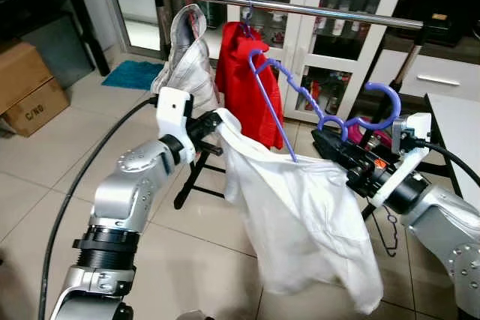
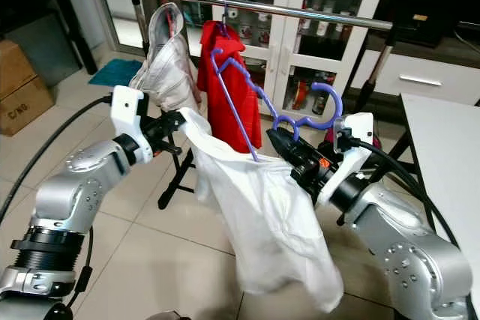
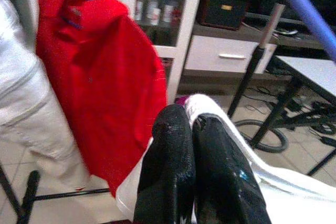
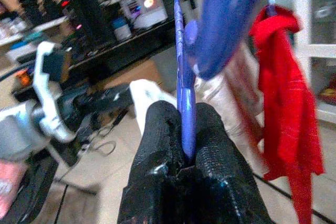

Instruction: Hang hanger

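1. Tiled floor (image 1: pixel 45 207) lies underfoot; nearest, the right hand (image 1: pixel 330 145) is clamped on the purple hanger (image 1: pixel 300 99), the left hand (image 1: pixel 212 124) pinching the white shirt (image 1: pixel 300 215) draped from it
2. Carrying step: next, the hook likely must rise over the rail (image 1: pixel 300 9), beside the red garment (image 1: pixel 251 80)
3. Farther off, a cardboard box (image 1: pixel 30 91) reads "C/NO"

Tiled floor (image 1: pixel 45 185), white glass-door cabinet (image 1: pixel 319 28), cardboard boxes (image 1: pixel 26 88), poss. blue mat (image 1: pixel 133 74).
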